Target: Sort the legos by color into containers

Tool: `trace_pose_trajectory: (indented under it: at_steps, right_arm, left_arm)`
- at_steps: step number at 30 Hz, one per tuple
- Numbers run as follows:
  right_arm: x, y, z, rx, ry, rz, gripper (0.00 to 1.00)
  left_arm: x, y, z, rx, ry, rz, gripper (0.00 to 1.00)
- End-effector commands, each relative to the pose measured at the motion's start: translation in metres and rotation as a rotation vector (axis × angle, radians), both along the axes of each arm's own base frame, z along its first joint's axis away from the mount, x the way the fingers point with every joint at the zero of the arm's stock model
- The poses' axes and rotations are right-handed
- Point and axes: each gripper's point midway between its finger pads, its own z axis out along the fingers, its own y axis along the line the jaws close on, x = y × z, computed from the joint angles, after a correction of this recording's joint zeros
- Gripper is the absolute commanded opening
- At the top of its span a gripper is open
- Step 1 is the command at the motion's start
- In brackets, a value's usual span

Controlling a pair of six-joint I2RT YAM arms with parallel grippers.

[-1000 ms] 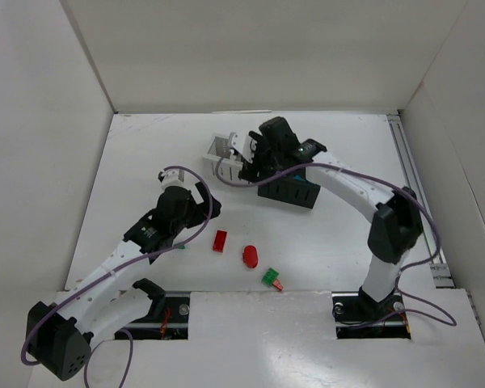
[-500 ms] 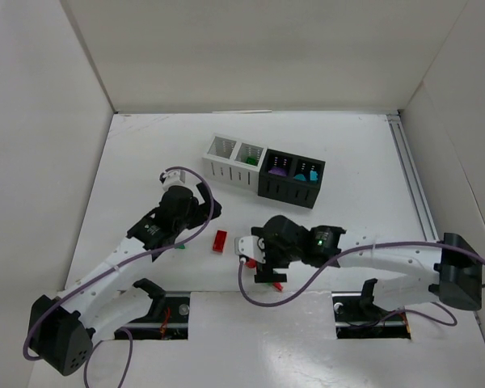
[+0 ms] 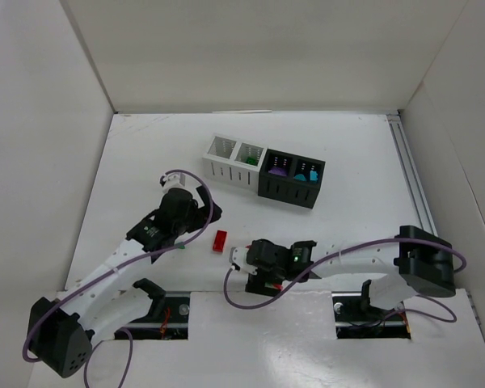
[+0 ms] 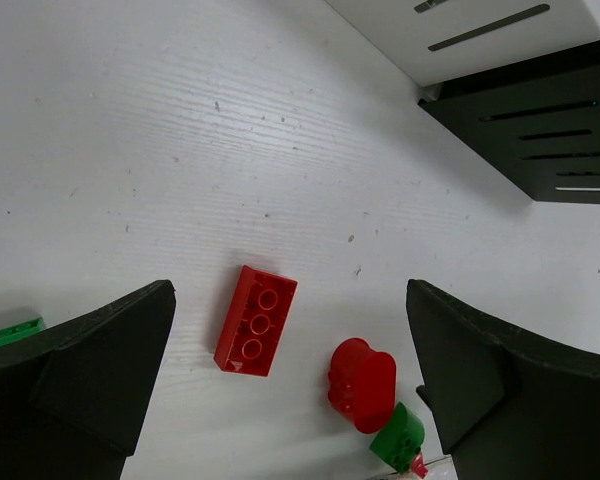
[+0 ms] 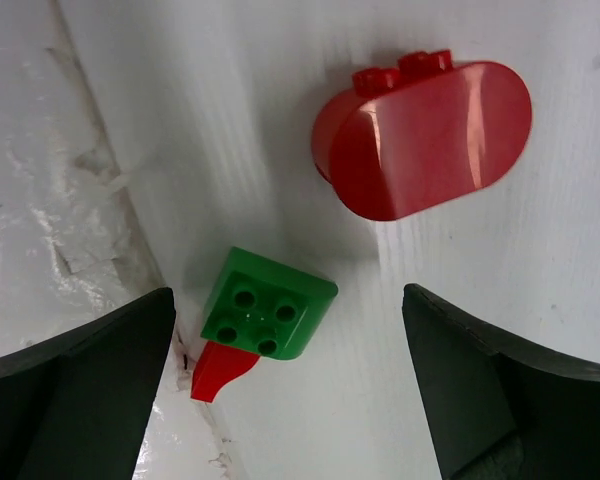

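The containers (image 3: 263,168) are a joined row of two white and two black cups at mid-table. One white cup holds green, one black cup purple, the other teal. A red brick (image 3: 219,241) lies in front, also in the left wrist view (image 4: 256,320). My left gripper (image 3: 202,217) is open and empty, hovering above and left of the brick. My right gripper (image 3: 259,265) is open and low over a red oval (image 5: 425,135), a green piece (image 5: 270,305) and a small red piece (image 5: 220,370). The green piece lies between its fingers, untouched.
Another green piece (image 3: 180,247) lies under the left arm, seen at the left wrist view's edge (image 4: 8,333). The raised front ledge (image 5: 60,200) runs right beside the green and small red pieces. White walls enclose the table; a rail (image 3: 412,186) lines the right side.
My right arm has swung from the containers down to the front of the table and lowered over the red oval and green piece. The left arm has barely moved.
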Motion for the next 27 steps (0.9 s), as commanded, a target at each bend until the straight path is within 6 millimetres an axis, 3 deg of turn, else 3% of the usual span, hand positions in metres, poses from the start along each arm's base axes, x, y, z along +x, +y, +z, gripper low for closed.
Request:
trace_pose_trajectory:
  at_steps: [1, 10, 15, 17, 19, 23, 27]
  right_arm:
    - [0.012, 0.001, 0.003, 0.021, -0.049, -0.152, 1.00]
    - [0.005, -0.008, -0.013, -0.031, 0.000, -0.210, 0.86]
    - [-0.001, -0.013, -0.017, -0.041, 0.031, -0.225, 0.70]
    - [-0.002, -0.016, -0.020, -0.048, 0.036, -0.234, 0.68]
    - [-0.002, -0.018, -0.020, -0.055, 0.033, -0.247, 0.66]
    - [0.001, -0.021, -0.020, -0.066, 0.018, -0.255, 0.52]
    - [0.009, -0.019, -0.006, -0.058, -0.027, -0.253, 0.45]
  left_arm:
    - [-0.003, 0.002, 0.005, -0.024, -0.015, 0.008, 1.00]
    - [-0.002, 0.003, 0.003, -0.014, -0.010, 0.015, 1.00]
    - [-0.004, 0.006, -0.003, -0.006, 0.005, 0.028, 1.00]
    - [-0.004, 0.006, -0.003, -0.006, 0.005, 0.028, 1.00]
    - [-0.005, 0.008, -0.005, 0.005, 0.010, 0.035, 1.00]
    - [-0.003, 0.007, -0.003, 0.005, 0.010, 0.035, 1.00]
    - [-0.003, 0.007, -0.003, 0.005, 0.010, 0.035, 1.00]
